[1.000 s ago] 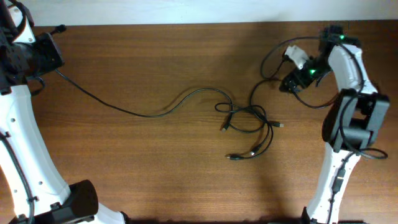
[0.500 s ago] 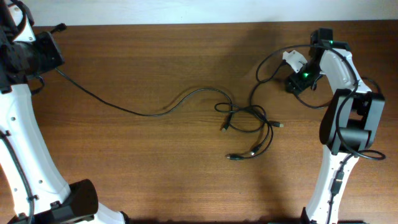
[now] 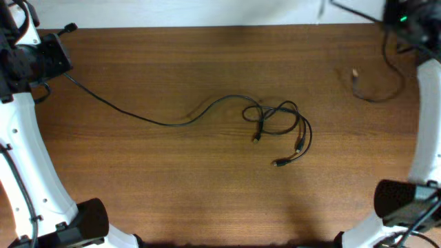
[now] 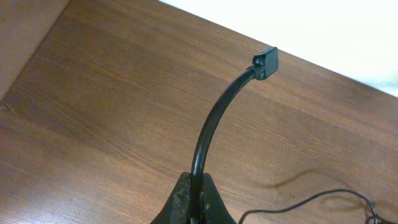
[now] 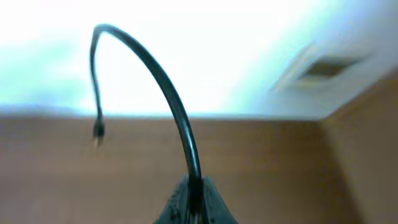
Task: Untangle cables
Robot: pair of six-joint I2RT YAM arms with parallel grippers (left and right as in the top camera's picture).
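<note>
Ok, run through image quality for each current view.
Overhead: evenly lit, sharp on the tangled thin black cables; the white right arm smears near the top edge. Left wrist: crisp on the black cord with a square plug in the left end effector, top-right corner blown white. Right wrist: soft all over, upper half washed out behind the curved black cord.

On the brown wooden table [image 3: 172,186], the knot of thin black cables [image 3: 279,127] lies at centre. Its long strand [image 3: 138,117] runs left to the left tool [image 4: 193,202]. A black cord [image 3: 377,100] hangs from the right gripper at the far right.
</note>
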